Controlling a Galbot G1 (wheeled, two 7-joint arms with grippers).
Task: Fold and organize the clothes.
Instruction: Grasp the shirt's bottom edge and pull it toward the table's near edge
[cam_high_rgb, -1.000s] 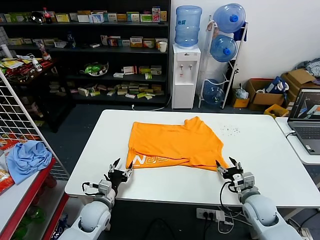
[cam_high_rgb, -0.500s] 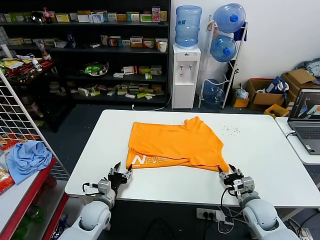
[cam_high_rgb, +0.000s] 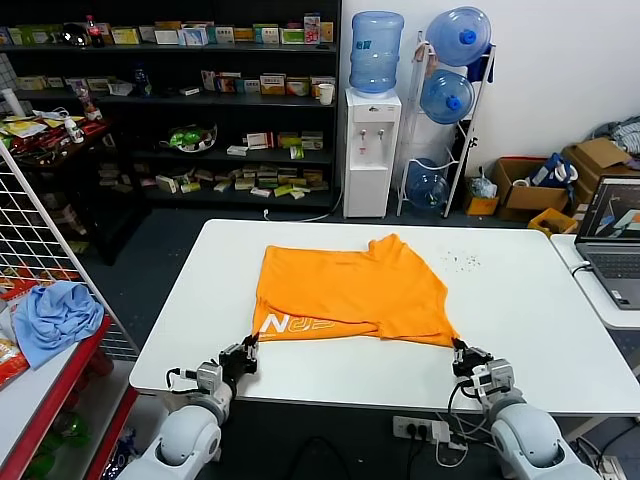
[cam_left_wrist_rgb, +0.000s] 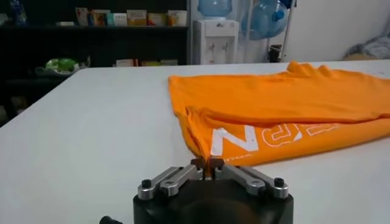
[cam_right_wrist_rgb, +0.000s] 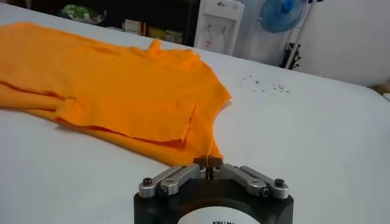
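The orange T-shirt (cam_high_rgb: 345, 290) lies folded on the white table (cam_high_rgb: 520, 300), with white lettering along its near edge. It also shows in the left wrist view (cam_left_wrist_rgb: 286, 115) and the right wrist view (cam_right_wrist_rgb: 109, 85). My left gripper (cam_high_rgb: 247, 349) is at the shirt's near left corner, shut on that corner (cam_left_wrist_rgb: 206, 163). My right gripper (cam_high_rgb: 462, 352) is at the shirt's near right corner, shut on that corner (cam_right_wrist_rgb: 208, 159). Both grippers are low at the table's front edge.
A light blue cloth (cam_high_rgb: 55, 315) lies on a red shelf at the left. A laptop (cam_high_rgb: 615, 240) sits on a side table at the right. Shelves and a water dispenser (cam_high_rgb: 372, 150) stand behind the table.
Both grippers have come down and closed from open onto the shirt's near corners.
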